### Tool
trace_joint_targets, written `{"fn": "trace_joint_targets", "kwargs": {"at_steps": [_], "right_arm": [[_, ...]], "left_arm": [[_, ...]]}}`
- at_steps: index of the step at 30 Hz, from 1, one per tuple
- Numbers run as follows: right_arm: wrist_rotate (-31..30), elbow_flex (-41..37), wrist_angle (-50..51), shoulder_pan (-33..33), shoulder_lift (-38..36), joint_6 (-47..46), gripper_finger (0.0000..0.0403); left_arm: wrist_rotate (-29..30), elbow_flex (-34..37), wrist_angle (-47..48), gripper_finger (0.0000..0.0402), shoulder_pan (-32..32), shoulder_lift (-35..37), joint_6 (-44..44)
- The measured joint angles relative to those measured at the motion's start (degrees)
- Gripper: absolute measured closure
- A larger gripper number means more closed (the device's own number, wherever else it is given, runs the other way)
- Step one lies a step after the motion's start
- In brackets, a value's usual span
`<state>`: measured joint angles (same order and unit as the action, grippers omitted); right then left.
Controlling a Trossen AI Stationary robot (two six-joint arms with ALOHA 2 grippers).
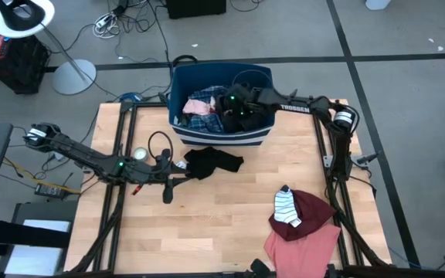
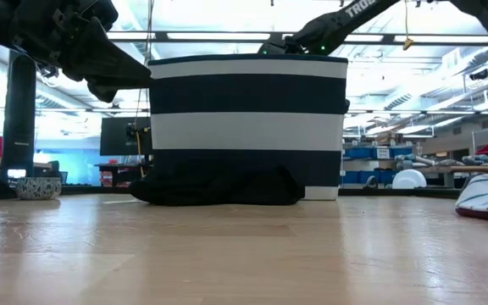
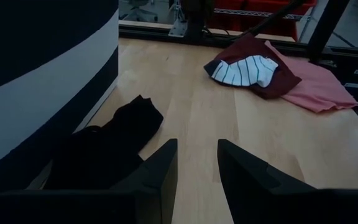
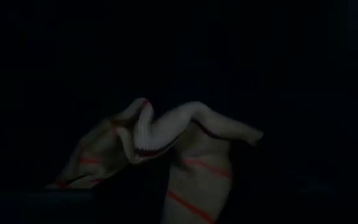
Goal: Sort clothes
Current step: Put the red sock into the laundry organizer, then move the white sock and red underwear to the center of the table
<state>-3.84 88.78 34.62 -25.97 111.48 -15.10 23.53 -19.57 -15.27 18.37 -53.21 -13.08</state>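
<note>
Grey lab floor with taped lines and stray cables all around, and a light wooden table (image 1: pixel 230 216) in the middle with 2 dark arms on it.

Everything to be sorted is limp fabric, so I'd guess light, floppy, no fixed shape, nothing breakable. Best bet is pinching a raised fold or a bunched edge, not a flat spot, since a flat layer just slides on the wood.

Where stuff is: a black garment (image 1: pixel 213 162) lies on the table right up against the front of the bin. Near the right front corner there's a maroon garment (image 1: pixel 315 208) on top of a salmon pink garment (image 1: pixel 304 245), with a striped sock (image 1: pixel 287 207) draped over the maroon one.

The navy bin with white stripe (image 1: pixel 221 137) sits at the back edge. Inside I can see a blue plaid garment (image 1: pixel 202 106) and some dark cloth beside it; what's underneath is hidden.

The right hand (image 1: pixel 236 104) is reaching into the bin. Its wrist view is nearly black, showing only a pale cloth with red stripes (image 4: pixel 166 155) just ahead, and I can't tell if the fingers are open or gripping.

The left hand (image 3: pixel 196 163) hovers high over bare table just beside the black garment, fingers parted, holding nothing.
</note>
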Motion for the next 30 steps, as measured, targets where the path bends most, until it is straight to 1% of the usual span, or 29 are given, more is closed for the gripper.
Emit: {"fn": "trace_joint_targets", "kwargs": {"at_steps": [3, 7, 10, 17, 20, 24, 26, 30], "right_arm": [[0.10, 1.13, 2.49, 0.02, -1.08, 0.17, 0.0220], [1.35, 3.78, 6.82, -0.42, -5.53, 0.19, 0.0220], [1.53, 5.55, 8.51, -0.29, -10.63, 0.19, 0.0219], [1.42, 5.66, 10.98, 2.61, -23.46, 2.26, 0.0221], [-0.10, 5.68, 13.09, 5.27, -28.40, 2.29, 0.0220], [-6.80, 5.49, 18.68, 10.23, -34.14, 1.58, 0.0222], [-9.06, 4.07, 20.54, 13.44, -37.10, -0.01, 0.0222], [-10.11, -1.72, 22.46, 20.59, -42.84, -6.62, 0.0222]], "left_arm": [[0.00, 0.00, -0.06, 0.0282, 0.00, 0.00, 0.00], [0.00, 0.00, -1.61, 0.0282, 0.01, 0.00, -0.01], [-0.02, 0.00, -3.16, 0.0282, 0.00, 0.00, -0.01], [-0.04, 0.00, -4.74, 0.0282, 0.00, 0.02, -0.18], [-0.07, 0.00, -4.77, 0.0282, 0.02, 0.02, -0.59], [-0.09, 0.00, -4.69, 0.0282, 0.00, 0.02, -0.62], [-0.13, 0.00, -4.68, 0.0282, 0.01, 0.02, -0.63], [-0.15, 0.00, -4.66, 0.0282, 0.02, 0.02, -0.65]]}}
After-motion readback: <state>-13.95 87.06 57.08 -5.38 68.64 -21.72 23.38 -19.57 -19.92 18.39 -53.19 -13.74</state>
